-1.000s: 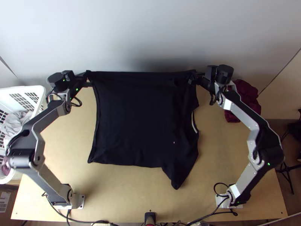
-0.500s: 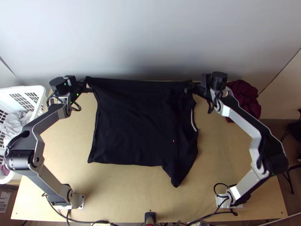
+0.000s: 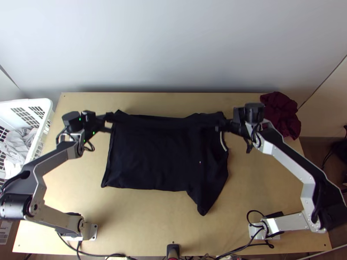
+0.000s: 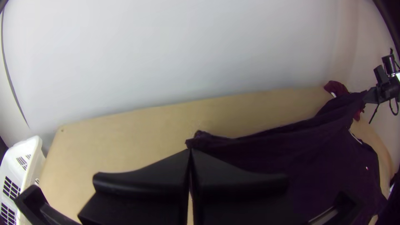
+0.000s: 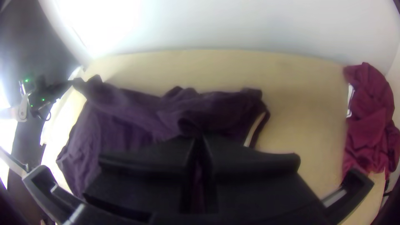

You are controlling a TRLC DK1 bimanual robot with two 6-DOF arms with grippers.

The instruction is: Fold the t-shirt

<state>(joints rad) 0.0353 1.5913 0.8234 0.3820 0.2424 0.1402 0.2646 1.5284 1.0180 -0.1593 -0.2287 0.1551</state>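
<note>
Black t-shirt (image 3: pixel 152 160) lies mostly spread on worktop (image 3: pixel 143 225). Left gripper (image 3: pixel 110 118): jaws together, pinching shirt near far left corner. Right gripper (image 3: pixel 219 126): jaws pinching far right part. Maroon cloth (image 3: pixel 282 115) bunched farther right.

Your surface (image 3: pixel 143 221) is light wood, bare beyond both pincers along the far edge. Dark t-shirt (image 3: pixel 152 151) on it: body spread between and nearer you than the left pincer (image 3: pixel 111 117) and right pincer (image 3: pixel 219 125), rumpled on the right pincer's side, far part gripped by both. Maroon cloth (image 3: pixel 282 115) bunched right of your right pincer, at the far right corner. Nearer you than the pincers: left base (image 3: pixel 90 232), right base (image 3: pixel 263 234), black cables (image 3: pixel 117 255) at the near edge.
</note>
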